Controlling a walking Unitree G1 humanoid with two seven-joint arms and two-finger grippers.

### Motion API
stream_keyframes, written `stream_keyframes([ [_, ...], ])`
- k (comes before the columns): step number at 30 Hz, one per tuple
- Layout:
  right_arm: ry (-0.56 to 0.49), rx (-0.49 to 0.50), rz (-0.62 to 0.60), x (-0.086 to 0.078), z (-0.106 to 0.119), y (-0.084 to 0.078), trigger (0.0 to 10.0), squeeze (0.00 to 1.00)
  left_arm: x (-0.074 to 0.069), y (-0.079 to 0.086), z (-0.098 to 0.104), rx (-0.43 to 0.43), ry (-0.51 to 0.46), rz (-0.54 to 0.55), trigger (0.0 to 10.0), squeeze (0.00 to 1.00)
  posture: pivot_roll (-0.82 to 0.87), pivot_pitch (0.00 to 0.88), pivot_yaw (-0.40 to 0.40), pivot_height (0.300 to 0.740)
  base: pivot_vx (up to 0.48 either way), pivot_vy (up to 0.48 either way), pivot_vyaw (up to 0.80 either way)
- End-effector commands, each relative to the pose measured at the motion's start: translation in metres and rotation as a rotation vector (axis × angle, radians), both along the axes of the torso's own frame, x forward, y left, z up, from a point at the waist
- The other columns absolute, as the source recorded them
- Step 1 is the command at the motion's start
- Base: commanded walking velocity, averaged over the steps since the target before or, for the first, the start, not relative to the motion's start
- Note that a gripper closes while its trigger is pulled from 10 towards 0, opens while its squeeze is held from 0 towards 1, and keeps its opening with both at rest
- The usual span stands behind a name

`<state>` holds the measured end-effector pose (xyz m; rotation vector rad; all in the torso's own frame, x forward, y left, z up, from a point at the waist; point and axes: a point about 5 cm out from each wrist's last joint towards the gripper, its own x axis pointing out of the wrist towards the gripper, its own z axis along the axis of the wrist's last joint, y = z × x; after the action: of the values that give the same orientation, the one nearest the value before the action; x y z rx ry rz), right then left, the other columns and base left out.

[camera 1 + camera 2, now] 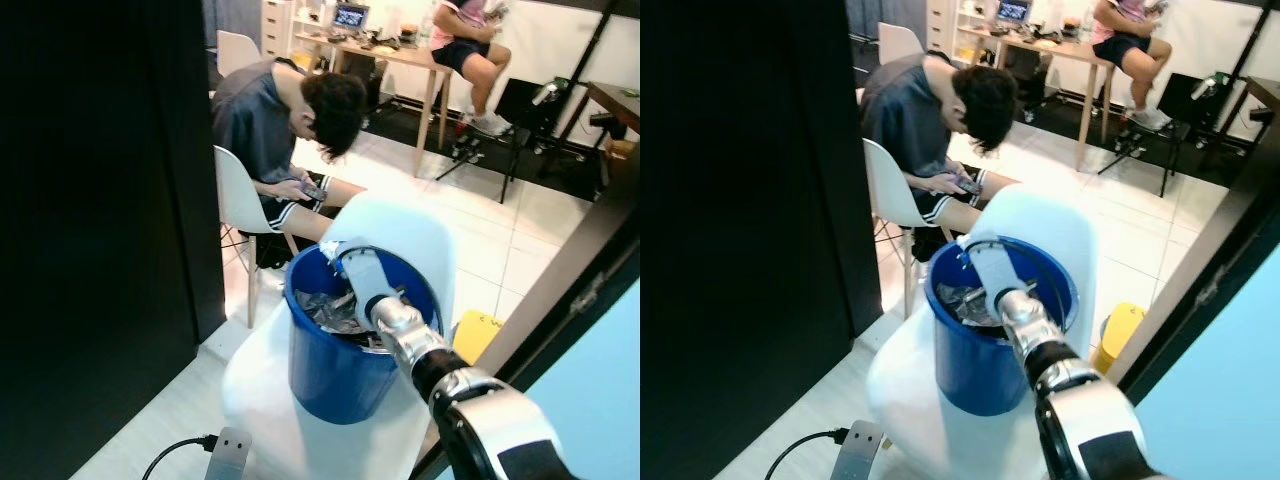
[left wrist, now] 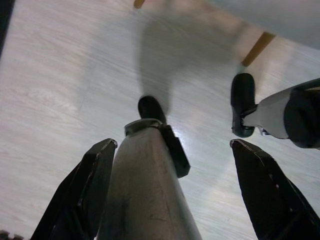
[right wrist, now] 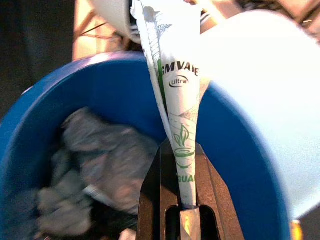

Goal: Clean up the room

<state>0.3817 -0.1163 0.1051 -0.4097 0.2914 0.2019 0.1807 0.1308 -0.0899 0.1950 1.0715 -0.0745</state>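
Right wrist view, right hand [image 3: 182, 200] pinching printed paper wrapper [image 3: 177, 95] over blue bucket [image 3: 115, 85], left hand [image 2: 175, 190] spread empty.

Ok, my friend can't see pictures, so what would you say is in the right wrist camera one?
The right gripper is shut on a crumpled white paper wrapper with green and black print, holding it above the round blue plastic bucket. Grey crumpled rubbish already lies inside the bucket, and a white plastic chair back stands behind it.

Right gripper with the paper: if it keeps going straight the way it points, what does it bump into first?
Probably the crumpled trash inside the blue bucket. The right gripper, shut on the white wrapper, points over the rim; depth is unclear.
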Motion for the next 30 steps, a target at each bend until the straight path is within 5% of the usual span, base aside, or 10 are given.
stream_keyframes([
  [1,0.019,-0.006,-0.033,0.0,-0.002,-0.006,10.0,0.0,-0.004,-0.002,-0.002,0.001,0.017,-0.004,10.0,0.0,0.01,0.0,-0.114,0.74,0.0,0.0,0.0],
  [2,-0.008,-0.022,-0.052,0.004,0.005,-0.008,10.0,1.0,-0.005,-0.002,-0.002,0.001,0.019,-0.002,10.0,0.0,0.02,0.0,-0.12,0.74,0.0,0.0,0.0],
  [10,-0.071,-0.086,-0.101,0.011,0.02,-0.012,10.0,1.0,-0.007,-0.003,-0.003,0.001,0.023,0.01,10.0,0.0,0.03,0.0,-0.125,0.74,0.0,0.0,0.0],
  [21,0.012,-0.029,-0.141,-0.004,-0.01,-0.02,10.0,1.0,-0.005,-0.003,-0.002,0.009,0.02,0.005,10.0,0.0,0.02,0.0,-0.113,0.74,0.0,0.0,0.0],
  [29,0.119,0.409,-0.169,-0.022,-0.038,-0.023,10.0,1.0,-0.004,0.001,-0.002,0.031,0.019,0.024,10.0,0.0,0.0,0.0,-0.098,0.74,0.0,0.0,0.0],
  [30,0.13,0.592,-0.145,-0.026,-0.041,-0.021,10.0,0.11,-0.004,0.002,-0.002,0.034,0.023,0.032,10.0,0.0,0.0,0.0,-0.094,0.74,0.0,0.0,0.0],
])
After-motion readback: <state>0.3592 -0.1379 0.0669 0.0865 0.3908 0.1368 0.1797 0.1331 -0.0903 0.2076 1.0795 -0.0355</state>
